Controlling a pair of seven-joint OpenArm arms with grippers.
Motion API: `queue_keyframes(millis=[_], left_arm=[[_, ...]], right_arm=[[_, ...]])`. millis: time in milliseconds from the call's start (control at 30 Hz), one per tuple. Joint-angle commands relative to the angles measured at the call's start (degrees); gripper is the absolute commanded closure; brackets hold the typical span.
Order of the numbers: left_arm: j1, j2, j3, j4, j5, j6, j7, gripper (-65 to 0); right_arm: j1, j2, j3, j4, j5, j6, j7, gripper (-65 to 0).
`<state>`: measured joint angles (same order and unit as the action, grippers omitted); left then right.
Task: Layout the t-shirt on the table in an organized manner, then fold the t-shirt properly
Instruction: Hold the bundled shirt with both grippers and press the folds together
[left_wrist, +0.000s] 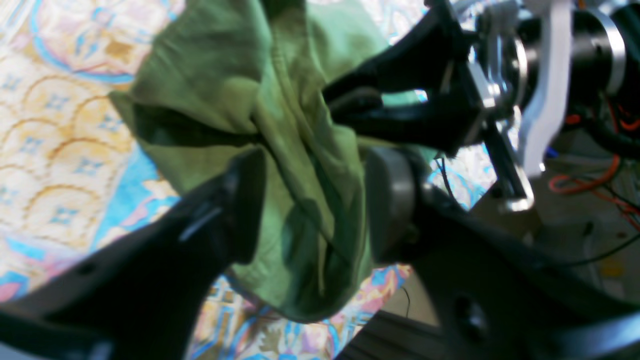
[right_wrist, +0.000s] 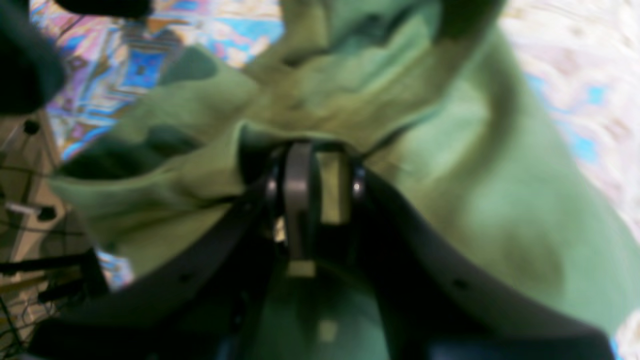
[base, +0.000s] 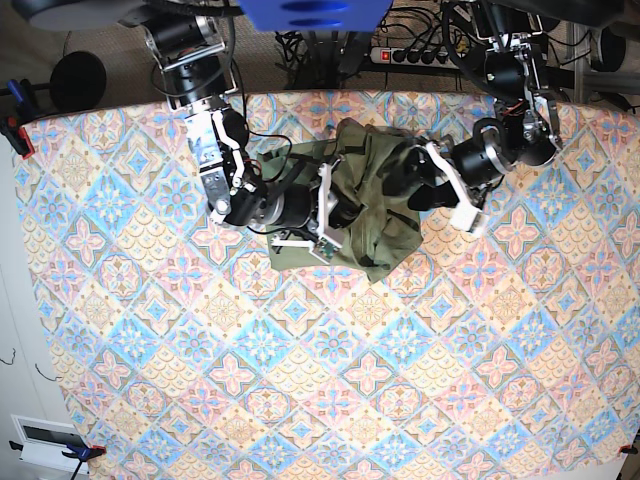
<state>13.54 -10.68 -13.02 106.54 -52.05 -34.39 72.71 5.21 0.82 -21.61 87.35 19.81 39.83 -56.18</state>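
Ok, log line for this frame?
phase: layout | t-shirt: bunched | left gripper: open | right gripper: shut on t-shirt | table

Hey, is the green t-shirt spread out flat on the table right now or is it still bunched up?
Bunched up. The t-shirt sits as a crumpled heap with deep folds on the table, no sleeves laid out.

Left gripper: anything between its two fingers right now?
No. In the left wrist view the left gripper is open, with a bunched fold of the t-shirt beyond the empty gap. The right gripper grips cloth just beyond.
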Motion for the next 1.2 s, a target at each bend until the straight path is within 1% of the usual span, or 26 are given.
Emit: queue_keyframes(millis=[0, 67, 133, 267, 400, 433, 467, 567, 633, 667, 767, 833, 1067, 1167], left_arm=[[-0.31, -0.71, 1.63, 1.81, -1.53, -0.38, -0.93, -37.0], [-0.31, -0.71, 3.48, 2.16, -1.44, -0.29, -1.01, -37.4], [-0.31, -0.62, 4.18, 2.16, -0.48, -0.29, -1.19, -37.4], [-0.4, 0.61, 6.55, 2.16, 4.71, -0.29, -1.37, -37.4], [-0.66, 0.87, 8.66, 2.16, 9.63, -0.29, -1.63, -36.8], [-0.66, 1.4, 9.1, 2.16, 10.95, -0.29, -2.42, -34.8], [-0.66, 1.67, 9.54, 2.16, 12.01, -0.29, -3.12, -31.3], [-0.57, 1.75, 10.6, 2.16, 14.65, -0.29, -3.92, -16.6], [-0.49, 1.75, 10.42, 2.16, 15.26, -0.29, -4.0, -4.0], [-0.49, 1.58, 10.42, 2.16, 15.26, -0.29, -4.09, 0.0], [-0.31, 1.31, 10.42, 2.16, 15.26, -0.29, -4.18, 0.0], [0.75, 1.14, 9.28, 2.07, 15.26, -0.29, -4.18, 0.0], [5.49, 1.4, -0.57, 2.51, 14.65, -0.82, -4.27, 0.0], [7.78, 1.14, -3.82, 2.95, 11.48, -0.82, -4.71, 0.0]], right_arm=[[1.07, -0.25, 0.29, 0.87, 0.89, 0.17, 1.02, -9.0], [1.16, 0.72, 0.73, 0.87, 0.89, 0.17, 1.19, -9.0], [1.16, 0.89, 0.73, 0.87, 0.89, 0.17, 1.28, -9.0], [1.07, 0.89, 0.81, -0.27, 0.89, 0.17, 1.28, -9.0], [1.07, 0.98, 1.43, -0.71, 0.89, 0.17, 1.28, -9.0], [1.07, 1.25, 2.13, -0.71, 0.89, 0.17, 1.28, -9.0], [1.07, 1.25, 2.48, -0.71, 0.89, 0.17, 1.28, -9.0], [1.07, 1.25, 2.92, -0.71, 0.89, 0.17, 1.28, -9.0], [1.07, 1.25, 2.92, -0.71, 0.89, 0.17, 1.28, -9.0], [1.07, 1.25, 2.92, -0.71, 0.89, 0.17, 1.28, -9.0], [1.07, 1.42, 2.92, -0.89, 0.89, 0.17, 1.28, -9.0], [1.07, 2.04, 2.92, -1.68, 0.89, 0.17, 1.28, -9.0], [1.34, 2.48, 2.84, -6.43, 0.89, 0.17, 1.37, -9.0], [1.42, 2.48, 2.84, -7.66, 0.89, 0.17, 1.46, -9.0]])
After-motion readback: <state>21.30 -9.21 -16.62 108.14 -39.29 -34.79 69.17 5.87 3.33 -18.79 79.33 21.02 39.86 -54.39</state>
